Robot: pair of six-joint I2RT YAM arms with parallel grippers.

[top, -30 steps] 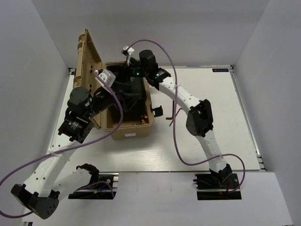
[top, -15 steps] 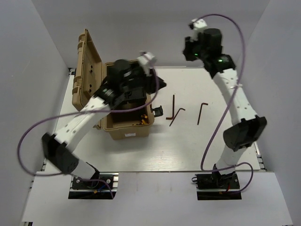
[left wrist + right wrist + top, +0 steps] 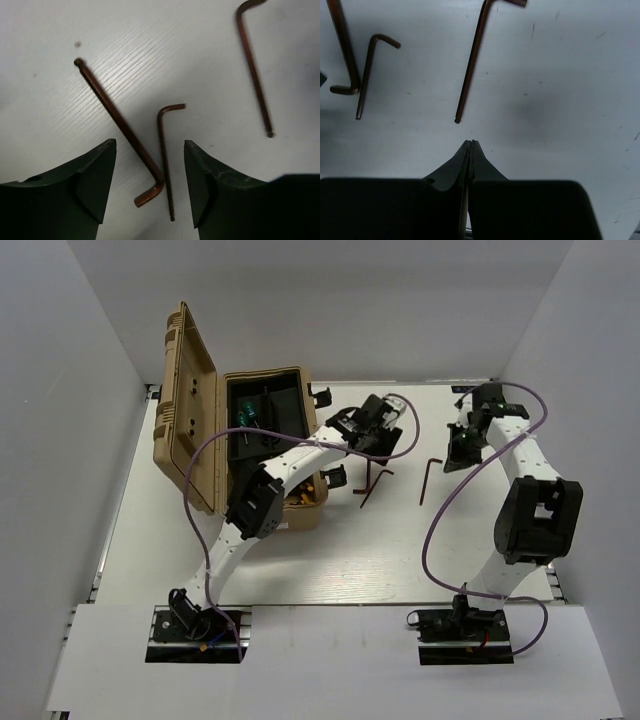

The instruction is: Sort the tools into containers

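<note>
Where the tan ribbed case (image 3: 188, 430) stands lid-up left of the left claw (image 3: 150, 145), a green-handled screwdriver (image 3: 250, 413) lies in its black tray (image 3: 285, 405). That claw gapes wide over the wood-grain table (image 3: 45, 100), a long hex key (image 3: 117, 125) and a short hex key (image 3: 164, 150), thin rust-dark L-shapes, between its fingers. A third hex key (image 3: 472, 65) lies ahead of the right claw (image 3: 470, 144), its tips pressed together on nothing.

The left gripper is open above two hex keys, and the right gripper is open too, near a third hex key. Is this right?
Not quite: the right wrist view shows the right gripper shut, its jaws pressed together, near the third hex key. The left gripper is indeed open above two hex keys.
</note>
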